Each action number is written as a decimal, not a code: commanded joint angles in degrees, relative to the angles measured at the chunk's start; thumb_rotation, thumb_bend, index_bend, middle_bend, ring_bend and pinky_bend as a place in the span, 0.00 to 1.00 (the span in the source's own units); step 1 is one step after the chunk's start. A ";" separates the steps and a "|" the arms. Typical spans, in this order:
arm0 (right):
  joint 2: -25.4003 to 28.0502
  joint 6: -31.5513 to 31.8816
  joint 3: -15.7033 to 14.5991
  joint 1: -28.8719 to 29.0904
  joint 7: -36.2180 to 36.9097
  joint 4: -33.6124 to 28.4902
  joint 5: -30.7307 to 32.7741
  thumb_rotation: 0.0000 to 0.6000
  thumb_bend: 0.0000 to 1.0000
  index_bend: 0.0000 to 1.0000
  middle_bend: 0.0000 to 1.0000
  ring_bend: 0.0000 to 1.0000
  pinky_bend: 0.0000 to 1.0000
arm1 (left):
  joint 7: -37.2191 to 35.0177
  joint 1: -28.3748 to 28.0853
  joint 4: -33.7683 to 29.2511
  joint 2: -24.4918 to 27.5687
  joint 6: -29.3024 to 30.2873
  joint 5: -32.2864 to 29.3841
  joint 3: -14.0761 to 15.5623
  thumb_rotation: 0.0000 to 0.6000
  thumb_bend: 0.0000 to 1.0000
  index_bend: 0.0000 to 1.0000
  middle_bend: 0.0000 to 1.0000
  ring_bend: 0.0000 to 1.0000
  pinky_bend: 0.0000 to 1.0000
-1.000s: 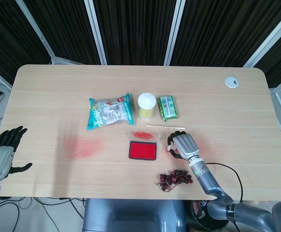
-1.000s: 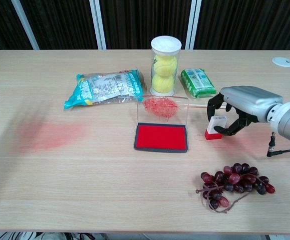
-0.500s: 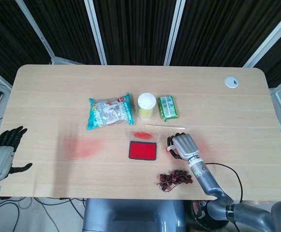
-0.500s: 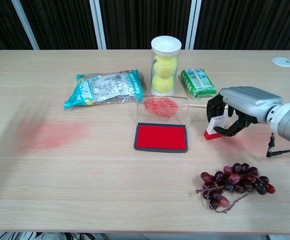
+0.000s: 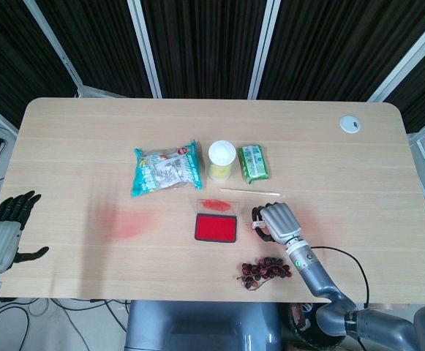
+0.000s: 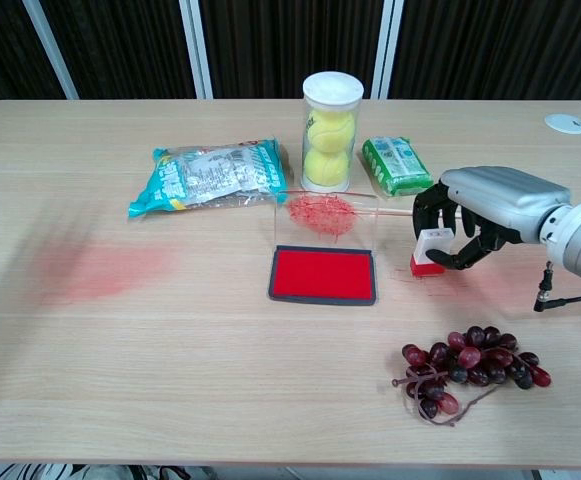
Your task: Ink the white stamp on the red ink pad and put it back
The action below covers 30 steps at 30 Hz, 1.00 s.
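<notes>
Two tennis balls are sitting in the clear tube; the right hand is grasping the white stamp.

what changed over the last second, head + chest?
The right hand, holding the white stamp, lifted it slightly off the table; in the chest view its red base now sits a little higher, beside the red ink pad. The grasp is new; no release. The left hand, grapes, tennis ball tube and snack bag stayed put.
</notes>
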 commanded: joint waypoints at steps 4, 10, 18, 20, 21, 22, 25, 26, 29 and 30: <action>2.06 0.33 0.56 0.60 0.26 -5.08 -0.96 1.00 0.57 0.75 0.62 0.51 0.58 | 0.02 -0.02 -0.05 0.00 -0.03 -0.04 -0.01 1.00 0.01 0.00 0.00 0.00 0.00; 2.94 -1.22 2.13 1.64 -1.38 -11.04 1.89 1.00 0.57 0.75 0.62 0.51 0.58 | 0.00 -0.03 -0.10 0.03 -0.08 -0.09 -0.01 1.00 0.01 0.00 0.00 0.00 0.00; -0.01 -2.37 4.67 3.89 -6.18 -12.14 7.70 1.00 0.57 0.75 0.62 0.51 0.58 | -0.35 -0.12 -0.28 0.18 -0.45 -0.43 -0.06 1.00 0.01 0.00 0.00 0.00 0.00; -1.30 -2.37 5.13 4.55 -7.50 -11.55 8.95 1.00 0.57 0.75 0.62 0.51 0.58 | -0.45 -0.16 -0.31 0.24 -0.56 -0.40 -0.04 1.00 0.01 0.00 0.00 0.00 0.00; -1.80 -2.35 5.27 4.78 -7.95 -11.29 9.39 1.00 0.57 0.75 0.62 0.51 0.58 | -0.52 -0.16 -0.32 0.26 -0.58 -0.40 -0.03 1.00 0.01 0.00 0.00 0.00 0.00; -2.33 -2.33 5.41 5.02 -8.30 -11.04 9.75 1.00 0.57 0.75 0.62 0.51 0.58 | -0.62 -0.17 -0.33 0.29 -0.62 -0.41 -0.02 1.00 0.01 0.00 0.00 0.00 0.00; -4.16 -1.98 5.75 5.81 -9.36 -9.83 10.41 1.00 0.57 0.75 0.62 0.51 0.58 | -0.93 -0.21 -0.38 0.42 -0.82 -0.42 0.03 1.00 0.01 0.00 0.00 0.00 0.00; -4.74 -1.85 5.77 6.05 -9.69 -9.35 10.42 1.00 0.57 0.75 0.62 0.51 0.58 | -1.04 -0.22 -0.39 0.47 -0.87 -0.41 0.04 1.00 0.01 0.00 0.00 0.00 0.00; -6.24 -1.71 5.83 6.53 -10.06 -8.10 10.74 1.00 0.57 0.75 0.62 0.51 0.58 | -1.37 -0.27 -0.40 0.58 -1.08 -0.44 0.08 1.00 0.01 0.00 0.00 0.00 0.00; -6.55 -1.70 5.87 6.62 -10.11 -7.80 10.86 1.00 0.57 0.75 0.62 0.51 0.58 | -1.43 -0.28 -0.40 0.60 -1.12 -0.44 0.09 1.00 0.01 0.00 0.00 0.00 0.00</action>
